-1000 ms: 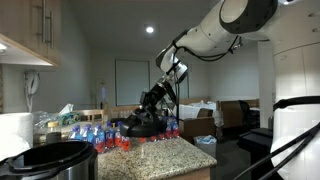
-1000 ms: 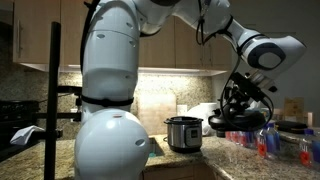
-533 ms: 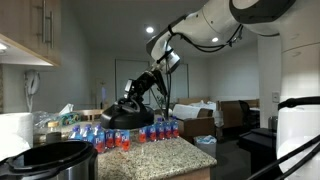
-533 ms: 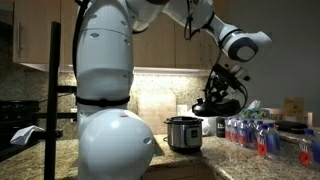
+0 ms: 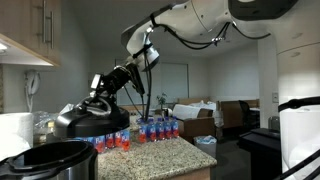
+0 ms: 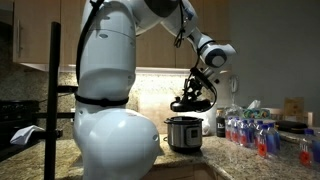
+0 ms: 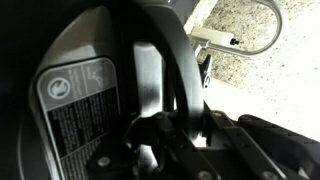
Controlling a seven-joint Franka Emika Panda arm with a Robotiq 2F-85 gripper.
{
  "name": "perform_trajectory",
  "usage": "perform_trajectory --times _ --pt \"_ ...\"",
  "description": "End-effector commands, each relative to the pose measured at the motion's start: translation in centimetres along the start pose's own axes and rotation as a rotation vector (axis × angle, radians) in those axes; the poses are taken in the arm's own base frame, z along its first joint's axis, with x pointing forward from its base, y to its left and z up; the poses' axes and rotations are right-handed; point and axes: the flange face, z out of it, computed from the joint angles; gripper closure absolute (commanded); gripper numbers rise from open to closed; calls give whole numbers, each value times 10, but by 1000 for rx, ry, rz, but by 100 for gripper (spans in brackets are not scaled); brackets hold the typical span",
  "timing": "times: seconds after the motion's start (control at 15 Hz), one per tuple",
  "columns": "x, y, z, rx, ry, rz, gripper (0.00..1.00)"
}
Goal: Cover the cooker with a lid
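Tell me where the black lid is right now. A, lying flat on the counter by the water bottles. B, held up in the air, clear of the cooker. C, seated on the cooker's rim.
B: the lid hangs in the robot's jaws above the cooker, and both exterior views show open space between it and the cooker's rim.

The lid (image 5: 92, 118) and gripper (image 5: 100, 100) are black. The cooker (image 6: 184, 135) is brushed silver with a black rim. The arm (image 6: 110, 90) is glossy white. The counter (image 5: 165, 158) is speckled beige granite. The bottles (image 5: 150, 130) show red and blue. The cabinets (image 5: 30, 30) are pale wood. In the wrist view, a dark grey label (image 7: 75, 105) carries white print.
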Motion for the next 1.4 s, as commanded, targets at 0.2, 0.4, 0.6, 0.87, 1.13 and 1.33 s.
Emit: perform_trajectory --times 0.2,0.4,0.6,0.87,1.13,1.33 --pt "59 -62 63 -41 -38 72 94" --pt "77 -77 85 -102 -44 100 95" --pt "73 -62 101 -116 -70 88 95" --pt "75 -52 101 -113 -69 101 95" --pt "85 -19 115 -83 -128 139 95" --pt "92 -3 120 -63 -151 144 95"
